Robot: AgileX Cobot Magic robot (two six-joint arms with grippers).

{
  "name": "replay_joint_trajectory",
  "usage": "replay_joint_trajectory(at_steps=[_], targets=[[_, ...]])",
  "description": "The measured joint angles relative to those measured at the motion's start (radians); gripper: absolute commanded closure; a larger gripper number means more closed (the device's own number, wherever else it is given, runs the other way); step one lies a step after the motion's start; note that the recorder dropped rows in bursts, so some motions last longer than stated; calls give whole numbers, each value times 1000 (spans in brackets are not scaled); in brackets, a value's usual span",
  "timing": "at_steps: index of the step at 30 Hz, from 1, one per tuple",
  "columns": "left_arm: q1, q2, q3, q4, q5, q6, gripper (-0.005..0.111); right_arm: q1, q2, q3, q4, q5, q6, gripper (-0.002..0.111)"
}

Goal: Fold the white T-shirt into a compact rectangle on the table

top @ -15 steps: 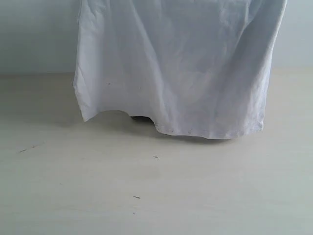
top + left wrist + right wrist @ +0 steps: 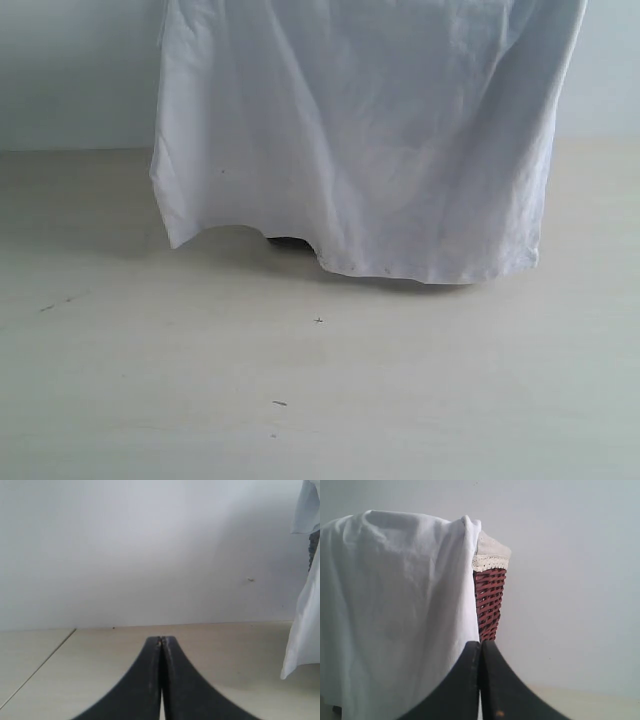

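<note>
The white T-shirt hangs draped over a dark wicker basket that stands toward the far edge of the table. The cloth hides most of the basket. Its hem reaches the surface or hangs just above it; which is hard to tell. It probably lies this way because folding has not begun: the shirt must first come off the basket and be spread flat on the bare near part of the table. The left gripper has its jaws pressed together on nothing and sits high and level over the table, with the shirt off to one side. The right gripper, likewise closed and empty, points at the draped cloth and the basket's exposed corner.
</note>
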Motion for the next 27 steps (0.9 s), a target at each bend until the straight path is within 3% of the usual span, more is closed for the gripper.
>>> replay_joint_trajectory(at_steps=[15,21,27], targets=[[0,0,0,0,0,0,107,0,0,0,0,0,4,108],[0,0,0,0,0,0,107,27,2,0,11,-3,95,108],[0,0,0,0,0,0,107,87,186,0,15,-45,98,108]])
